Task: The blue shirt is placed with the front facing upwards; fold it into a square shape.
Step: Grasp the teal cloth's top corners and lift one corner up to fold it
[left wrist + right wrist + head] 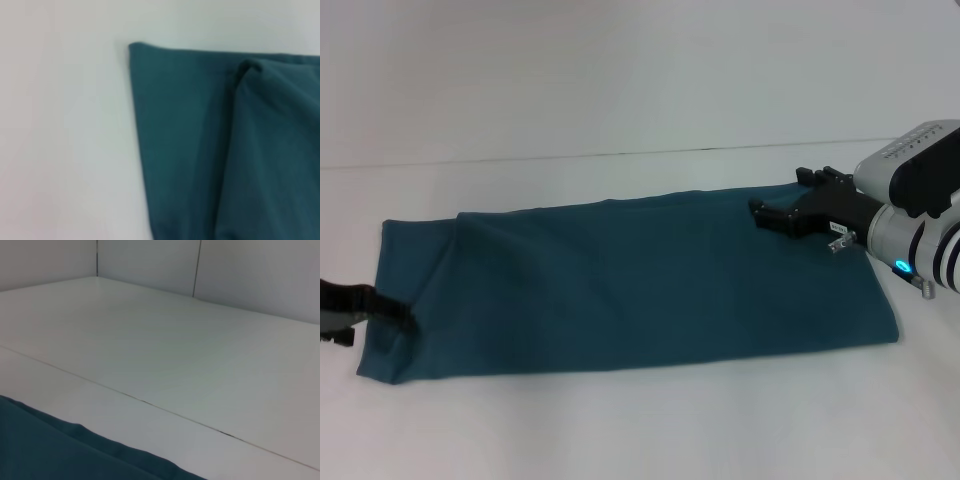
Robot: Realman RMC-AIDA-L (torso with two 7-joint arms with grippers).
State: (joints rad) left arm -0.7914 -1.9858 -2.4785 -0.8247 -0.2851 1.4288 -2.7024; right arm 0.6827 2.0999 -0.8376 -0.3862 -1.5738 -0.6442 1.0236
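The blue shirt (620, 290) lies on the white table as a long folded strip running left to right, plain teal side up with no letters showing. My left gripper (398, 316) sits at the strip's left end, near its front corner and touching the cloth. The left wrist view shows a folded corner of the shirt (200, 150) with a second layer lying over it. My right gripper (785, 197) is open and hovers over the far right corner of the strip. In the right wrist view only an edge of the shirt (50, 450) shows.
The white table (640, 420) stretches all around the shirt. A thin seam (620, 155) crosses the tabletop behind the shirt. White wall panels (150, 260) stand at the far end of the table.
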